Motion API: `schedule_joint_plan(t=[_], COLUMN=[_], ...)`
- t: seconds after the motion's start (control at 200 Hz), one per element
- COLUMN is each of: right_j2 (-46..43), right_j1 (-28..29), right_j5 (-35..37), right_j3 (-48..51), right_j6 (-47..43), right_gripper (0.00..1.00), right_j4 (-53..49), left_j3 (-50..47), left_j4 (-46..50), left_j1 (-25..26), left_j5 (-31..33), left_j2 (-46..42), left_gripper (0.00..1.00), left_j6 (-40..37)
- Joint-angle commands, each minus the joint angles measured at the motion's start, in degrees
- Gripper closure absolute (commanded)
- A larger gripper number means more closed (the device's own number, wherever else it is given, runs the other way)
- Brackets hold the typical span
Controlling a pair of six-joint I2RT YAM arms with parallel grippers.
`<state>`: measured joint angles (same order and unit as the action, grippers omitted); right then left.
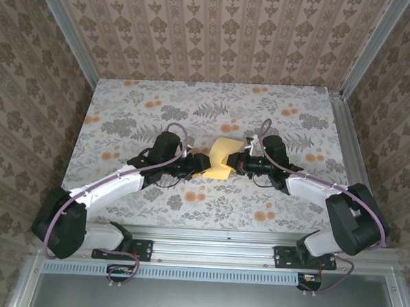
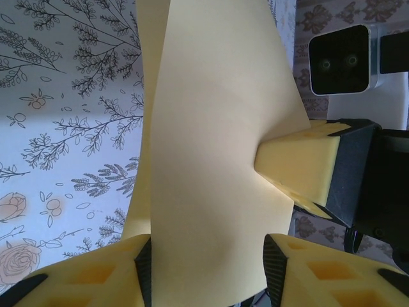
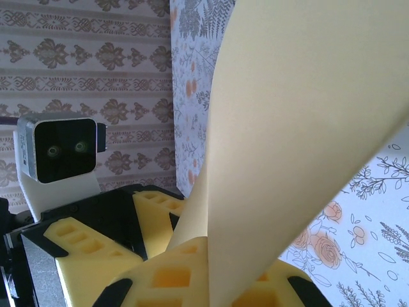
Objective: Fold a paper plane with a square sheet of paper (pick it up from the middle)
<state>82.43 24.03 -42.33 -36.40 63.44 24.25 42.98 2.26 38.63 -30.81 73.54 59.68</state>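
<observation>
1. Two arms, the white left arm (image 1: 114, 183) and the white right arm (image 1: 313, 187), are stretched inward from the near corners. They are set nose to nose over the middle of the table, the left gripper (image 2: 208, 246) facing the right gripper (image 3: 204, 249).
2. A thin pale-yellow square sheet of paper (image 1: 222, 158) is held in the air between them, bowed into a curve above the surface.
3. The right gripper's yellow fingers (image 2: 300, 169) are pressed together on one edge of the sheet.
4. The left gripper's fingers (image 2: 96, 275) are spread, with the sheet passing between them; whether it is pressed by them cannot be told.
5. The table is covered by a pale cloth printed with grey leaves and orange flowers (image 1: 138, 109), and beige patterned wallpaper (image 1: 218, 30) is seen on three sides.
6. A grey metal rail (image 1: 214, 240) is fixed along the near edge. Bare cloth is left on every side of the grippers, most of it toward the far edge and the two side walls.
</observation>
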Motion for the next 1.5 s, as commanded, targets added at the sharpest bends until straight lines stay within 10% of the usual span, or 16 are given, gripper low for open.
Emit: schedule_joint_plan(t=[0.0, 0.895, 1.495], right_j2=[-1.3, -2.4, -0.7], right_j1=[-0.2, -0.3, -0.3], right_j5=[-1.3, -2.0, -2.1], right_j3=[-0.6, 1.8, 0.9], right_j6=[0.1, 0.0, -1.9], right_gripper=[0.98, 1.00, 0.98], right_j4=[1.8, 2.8, 2.1], left_j3=[1.2, 2.2, 3.0], left_j4=[1.1, 1.9, 6.4], left_j1=[0.2, -2.0, -1.4], left_j5=[-0.5, -2.7, -3.6], left_j2=[-1.2, -2.6, 1.4], left_gripper=[0.52, 0.62, 0.95], left_j6=[-0.1, -0.9, -4.3])
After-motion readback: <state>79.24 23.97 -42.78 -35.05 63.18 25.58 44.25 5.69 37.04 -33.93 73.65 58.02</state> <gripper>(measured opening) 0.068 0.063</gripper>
